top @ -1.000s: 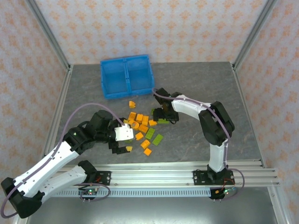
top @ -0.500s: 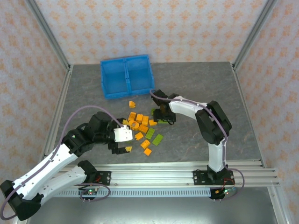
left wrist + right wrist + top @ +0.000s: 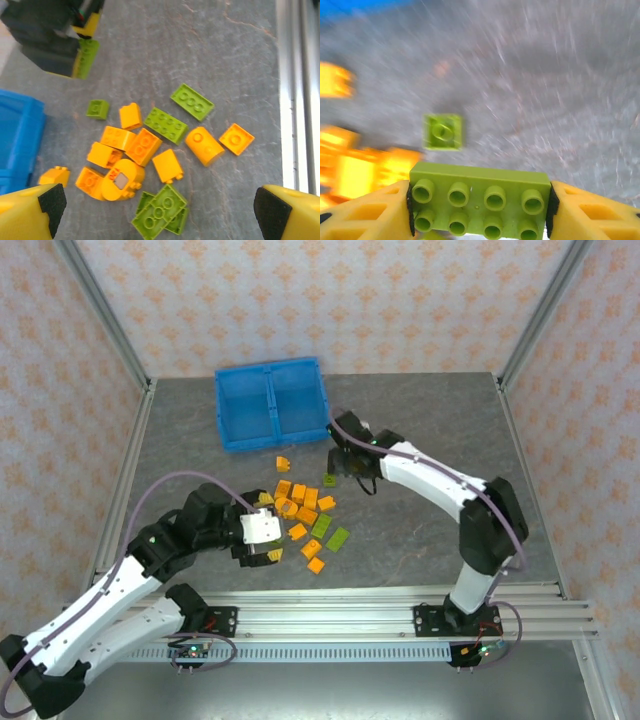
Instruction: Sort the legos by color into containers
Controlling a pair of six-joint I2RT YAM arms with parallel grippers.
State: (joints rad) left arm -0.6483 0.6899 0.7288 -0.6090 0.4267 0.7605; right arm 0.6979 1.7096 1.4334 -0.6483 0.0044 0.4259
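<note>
The table [image 3: 430, 420] is a grey, marbled slab, fenced by aluminium posts [image 3: 105, 315] and by walls [image 3: 350, 300] papered pale pink with an orange flower motif. Toward the far side sits the blue bin [image 3: 280, 437], its two compartments [image 3: 245, 405] side by side. In front of it the legos [image 3: 305, 512] lie in a loose heap of orange and green on the bare surface. The right gripper [image 3: 346, 464] hangs between heap and bin, its yellow pads [image 3: 365, 210] pinching a green eight-stud brick [image 3: 479, 202] by its ends, clear of the table. A small green square brick [image 3: 442, 131] lies on the surface below it. The left gripper [image 3: 258, 552] hovers at the heap's left side, fingers [image 3: 30, 210] spread wide above the bricks.
</note>
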